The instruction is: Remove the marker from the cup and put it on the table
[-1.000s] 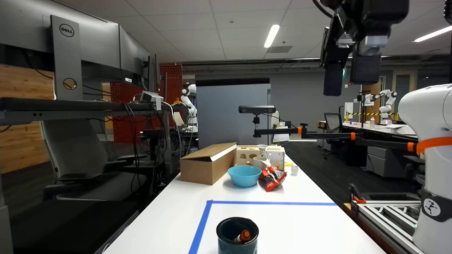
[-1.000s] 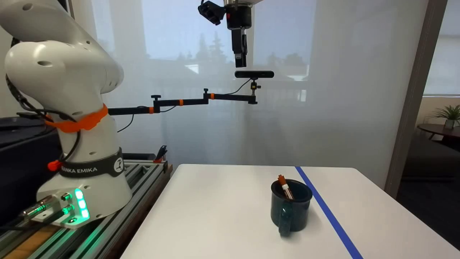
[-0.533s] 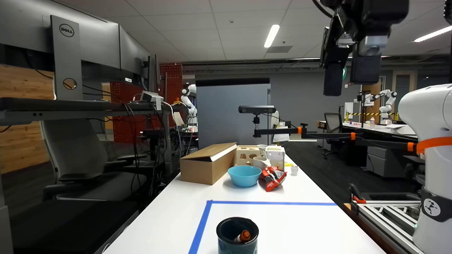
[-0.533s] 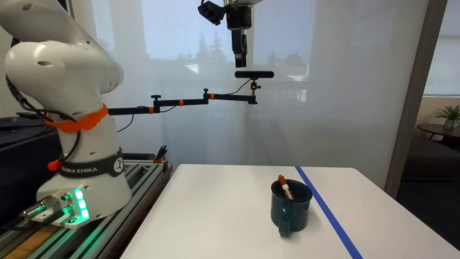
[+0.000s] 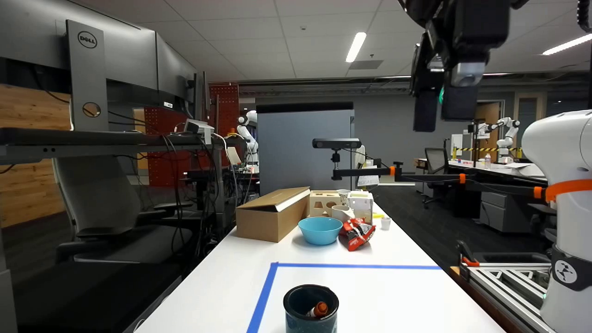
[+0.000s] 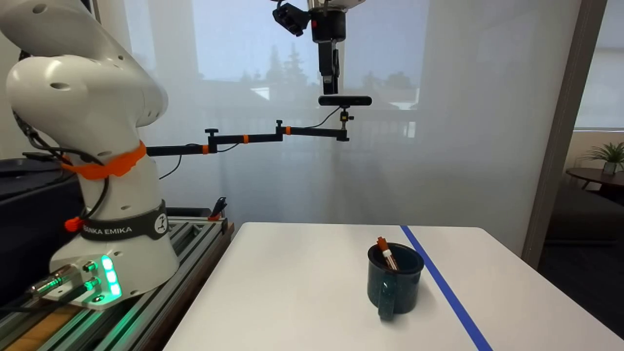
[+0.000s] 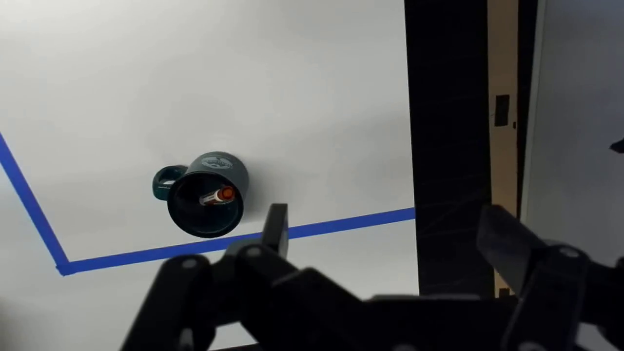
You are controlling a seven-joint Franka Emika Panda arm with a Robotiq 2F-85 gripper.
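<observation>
A dark green-blue cup [image 6: 407, 292] stands upright on the white table [image 6: 292, 282]; it also shows in an exterior view [image 5: 300, 326] and the wrist view [image 7: 224, 168]. A marker with an orange-brown cap [image 6: 387, 253] leans inside it, cap end up. The marker also shows in an exterior view [image 5: 319, 309] and the wrist view [image 7: 218, 195]; its lower end is hidden in the cup. My gripper [image 7: 385, 214] is open and empty. It hangs high above the table [image 5: 440, 122], pointing down. In the wrist view the cup is left of the fingers.
Blue tape [image 7: 351, 223] marks lines on the table. A cardboard box [image 5: 268, 217], a blue bowl [image 5: 320, 230] and a red bag [image 5: 358, 233] stand farther along it. A camera on an arm [image 6: 345, 101] stands behind the table.
My gripper has moved slightly down, leftward in one exterior view and slightly rightward in the other, in the last half second. The cup and marker have not moved.
</observation>
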